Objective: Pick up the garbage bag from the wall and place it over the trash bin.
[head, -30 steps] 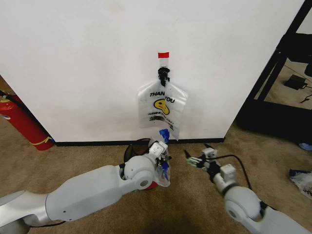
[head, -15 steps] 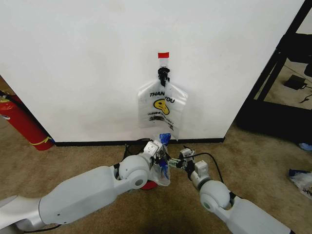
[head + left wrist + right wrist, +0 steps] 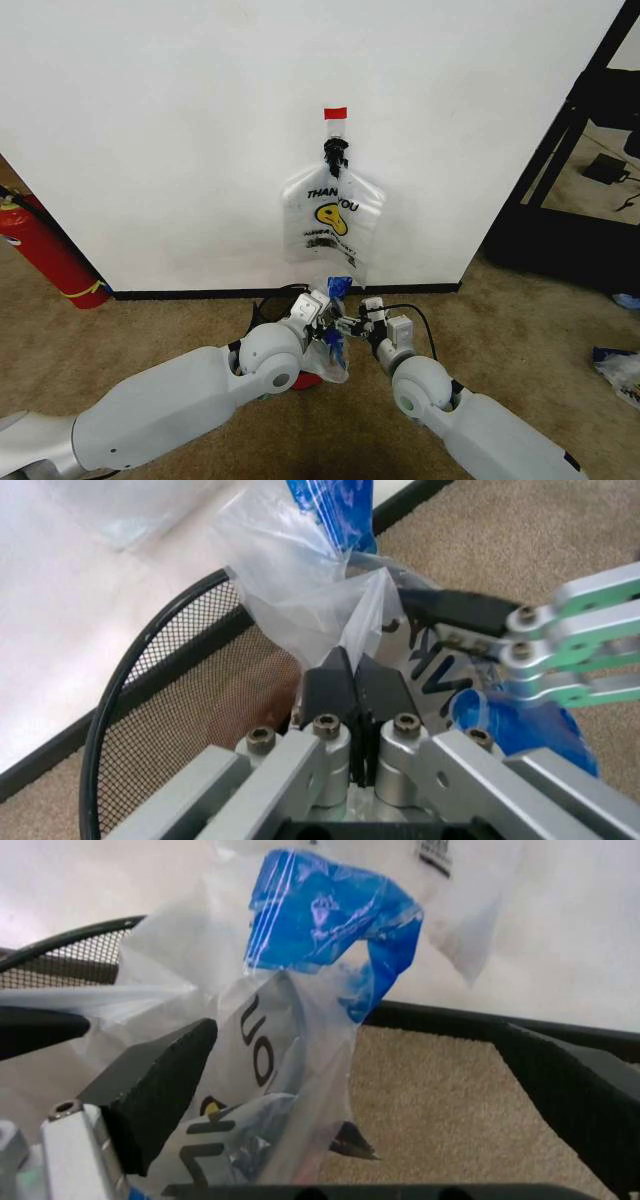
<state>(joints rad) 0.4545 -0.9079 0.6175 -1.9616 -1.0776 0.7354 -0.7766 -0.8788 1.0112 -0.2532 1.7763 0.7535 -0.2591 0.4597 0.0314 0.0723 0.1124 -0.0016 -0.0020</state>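
Right gripper (image 3: 352, 322) has closed in on the garbage bag (image 3: 333, 352), fingers spread astride it to widen its mouth; left gripper (image 3: 352, 681) pinches it above the trash bin (image 3: 170, 705).

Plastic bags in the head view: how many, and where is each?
2. The garbage bag is pinched in the left gripper above the trash bin; the bag bundle hangs on the wall, possibly holding several bags.

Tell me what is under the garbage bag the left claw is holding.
The trash bin sits below the garbage bag, its black rim and mesh wall showing. The bag and left claw cover most of the bin's inside.
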